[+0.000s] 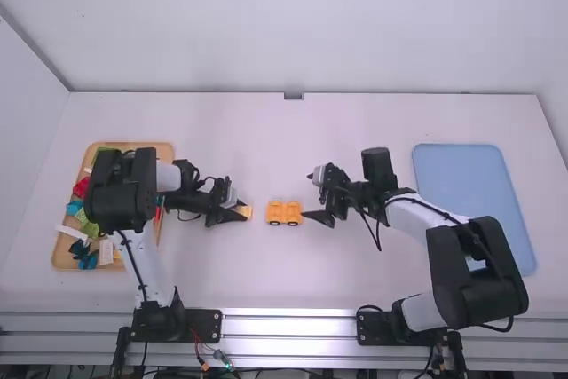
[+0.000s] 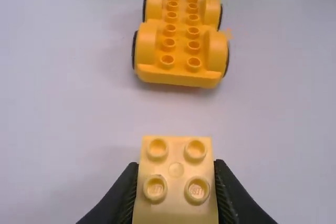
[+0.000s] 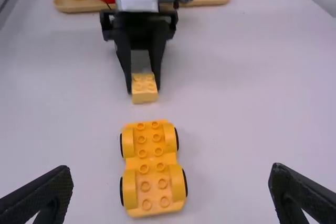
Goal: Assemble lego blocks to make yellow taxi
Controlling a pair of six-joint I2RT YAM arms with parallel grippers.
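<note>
My left gripper [image 1: 240,212], left of the middle, is shut on a pale yellow block [image 1: 246,211]. In the left wrist view, the left gripper [image 2: 176,192] pinches that block [image 2: 176,169] by its sides, studs facing the camera. The orange-yellow wheeled base [image 1: 285,212] stands on the table just right of it, apart from the block; its studded top [image 2: 181,48] is bare. My right gripper [image 1: 317,218] is at the base's right side. In the right wrist view, the right gripper [image 3: 170,184] is open, its fingers wide apart, with the base [image 3: 152,169] beyond and between them.
A wooden tray [image 1: 165,150] with loose coloured blocks lies at the left, partly under the left arm. A blue tray [image 1: 470,175] is at the right, beside the right arm. Bare white table [image 1: 266,148] stretches behind the base.
</note>
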